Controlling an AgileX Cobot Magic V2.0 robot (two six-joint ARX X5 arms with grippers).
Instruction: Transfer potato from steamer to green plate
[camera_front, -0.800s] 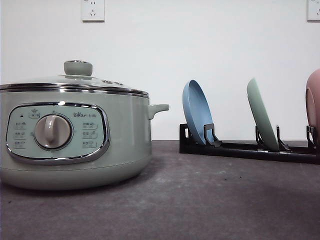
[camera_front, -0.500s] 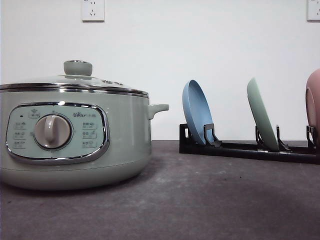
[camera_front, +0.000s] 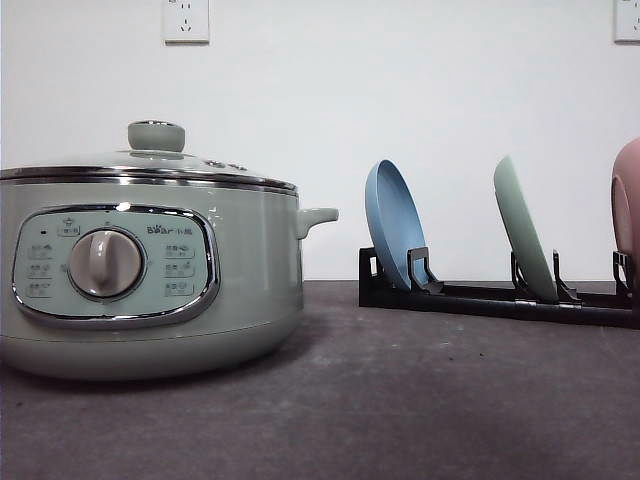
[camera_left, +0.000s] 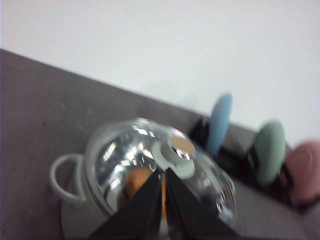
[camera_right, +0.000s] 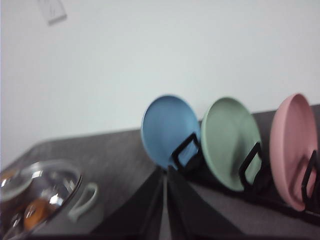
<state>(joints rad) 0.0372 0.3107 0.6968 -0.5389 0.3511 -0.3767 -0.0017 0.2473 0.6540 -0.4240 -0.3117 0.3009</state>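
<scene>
The pale green steamer (camera_front: 150, 275) stands at the table's left with its glass lid (camera_left: 150, 165) on. Through the lid the orange-brown potato (camera_left: 136, 181) shows inside; it also appears as an orange blur, the potato (camera_right: 34, 216), in the right wrist view. The green plate (camera_front: 522, 240) stands on edge in a black rack (camera_front: 480, 298), between a blue plate (camera_front: 392, 225) and a pink plate (camera_front: 628, 210). My left gripper (camera_left: 163, 171) hovers shut in the air, well away from the lid and its knob (camera_left: 175, 156). My right gripper (camera_right: 164, 169) is shut, in the air facing the blue plate.
The steamer's side handle (camera_front: 315, 218) points toward the rack. Dark table (camera_front: 420, 400) stretches between the steamer and the rack. A white wall with sockets (camera_front: 186, 20) rises behind the table.
</scene>
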